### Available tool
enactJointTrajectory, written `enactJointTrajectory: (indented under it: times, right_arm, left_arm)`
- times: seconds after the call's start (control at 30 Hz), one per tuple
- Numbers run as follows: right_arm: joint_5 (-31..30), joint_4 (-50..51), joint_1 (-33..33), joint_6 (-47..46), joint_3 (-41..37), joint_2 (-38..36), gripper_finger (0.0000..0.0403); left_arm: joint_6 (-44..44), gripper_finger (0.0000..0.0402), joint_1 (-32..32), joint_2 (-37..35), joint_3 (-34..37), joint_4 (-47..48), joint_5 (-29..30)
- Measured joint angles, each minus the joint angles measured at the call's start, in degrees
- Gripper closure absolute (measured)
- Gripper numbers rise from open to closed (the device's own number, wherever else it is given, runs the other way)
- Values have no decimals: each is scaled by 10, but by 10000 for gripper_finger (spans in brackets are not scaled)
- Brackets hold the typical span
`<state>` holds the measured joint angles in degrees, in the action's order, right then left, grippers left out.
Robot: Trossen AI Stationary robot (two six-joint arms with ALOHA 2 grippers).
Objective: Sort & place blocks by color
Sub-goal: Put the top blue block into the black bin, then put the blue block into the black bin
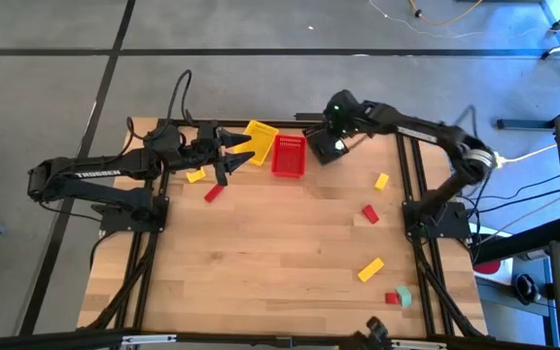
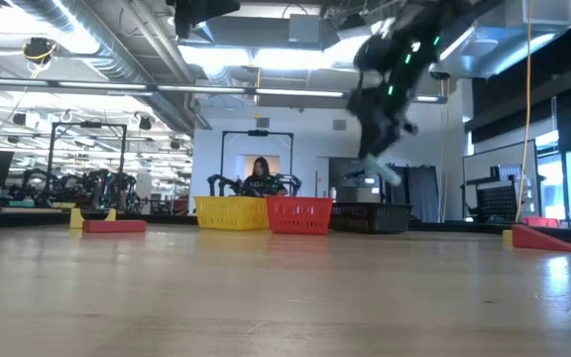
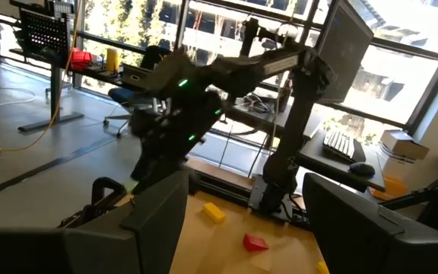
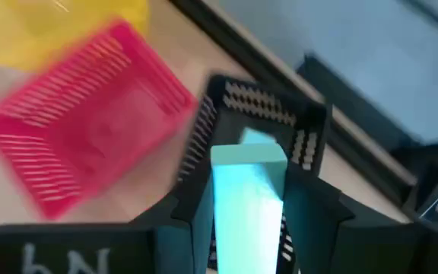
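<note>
My right gripper (image 1: 331,146) hangs over the black slatted basket (image 4: 268,110) at the table's far edge, shut on a teal block (image 4: 248,186). In the low view my right gripper (image 2: 382,167) is well above the black basket (image 2: 370,216). The red basket (image 1: 288,156) and the yellow basket (image 1: 258,138) stand to the black one's left. My left gripper (image 1: 226,161) is open beside the yellow basket, with a yellow block (image 1: 195,175) and a red block (image 1: 213,192) close by on the table. Its fingers (image 3: 158,221) show with nothing between them. My right gripper pinches the teal block between its two fingers, which lie against the block's two long side faces (image 4: 223,198). The block is lifted clear, its free end (image 4: 248,156) reaching out past the fingertips over the black basket.
More blocks lie on the table's right half: a yellow one (image 1: 381,181), a red one (image 1: 369,213), a yellow bar (image 1: 370,269), and a red (image 1: 392,297) and teal pair (image 1: 403,296) near the front edge. The middle of the table is bare wood.
</note>
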<state>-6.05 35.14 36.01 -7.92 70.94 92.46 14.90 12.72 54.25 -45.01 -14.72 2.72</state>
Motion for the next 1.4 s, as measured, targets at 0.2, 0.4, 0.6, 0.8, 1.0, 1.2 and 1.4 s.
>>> enactJointTrajectory:
  times: [0.2, 0.4, 0.6, 0.8, 1.0, 1.2, 1.4]
  right_arm:
    - [1, -30, 26, -16, 0, 79, 276]
    - [1, -44, 29, -36, 0, 112, 276]
    - [-3, -48, 29, -40, 0, 118, 250]
    - [-4, -47, 29, -39, 0, 118, 198]
    - [6, -24, 29, -37, 21, 118, 151]
    - [71, -4, 27, 2, 36, 73, 121]
    - [168, -20, -7, 26, -25, -58, 124]
  left_arm:
    - [0, 150, 0, 0, 0, 0, 0]
    - [0, 150, 0, 0, 0, 0, 0]
    - [0, 150, 0, 0, 0, 0, 0]
    - [0, 150, 0, 0, 0, 0, 0]
    - [0, 150, 0, 0, 0, 0, 0]
    - [1, 150, 0, 0, 0, 0, 0]
    - [2, 150, 0, 0, 0, 0, 0]
